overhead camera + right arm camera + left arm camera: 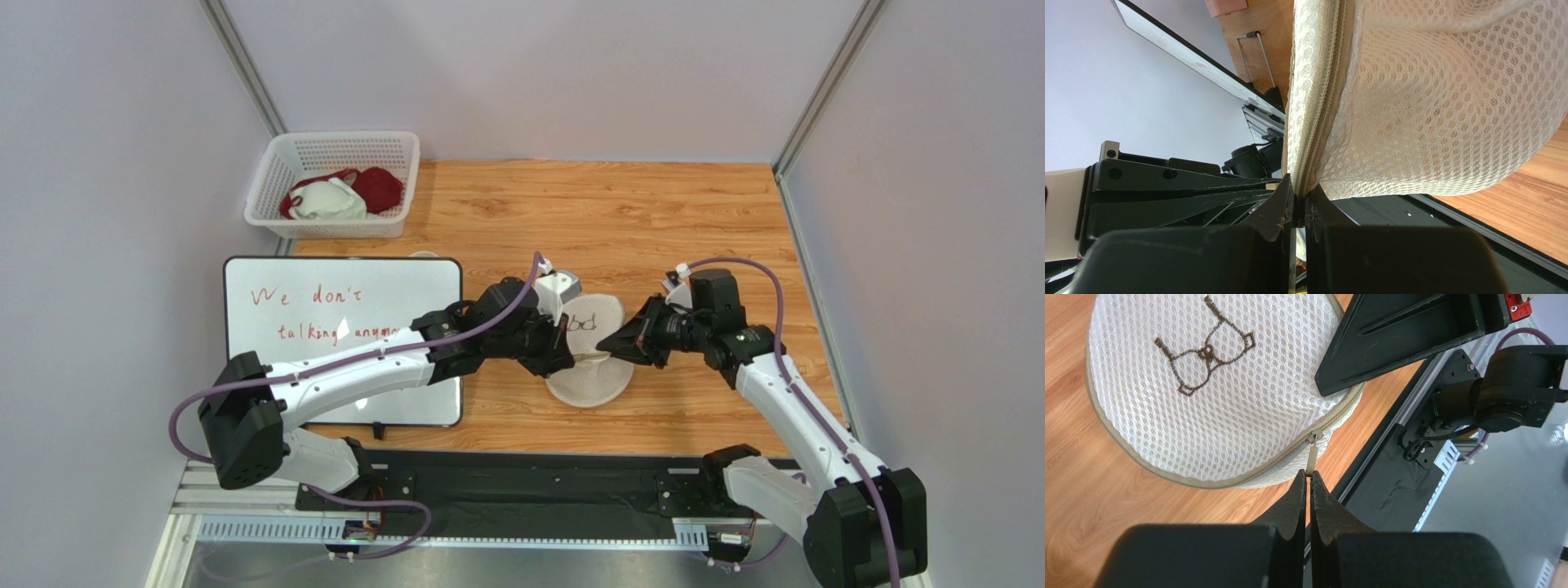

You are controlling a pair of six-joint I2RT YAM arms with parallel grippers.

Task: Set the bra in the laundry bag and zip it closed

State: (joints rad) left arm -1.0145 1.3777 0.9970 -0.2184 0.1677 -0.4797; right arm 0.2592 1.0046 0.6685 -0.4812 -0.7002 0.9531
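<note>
The left hand (1309,475) is pinched shut on the zipper pull (1312,454) of the laundry bag (1211,386). The right hand (1298,197) is clamped tight on the bag's rim from the other side. The bag sits between them on the wooden tabletop (662,221), near its front edge. A whiteboard (344,321) lies beside the left arm. Wood stretches on past the hands to a white basket (329,228) in the far corner, by pale walls.

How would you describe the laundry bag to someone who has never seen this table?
On the wooden table, look right of the whiteboard. The laundry bag is the round off-white mesh pouch there. Only it bears a small bra drawing.
</note>
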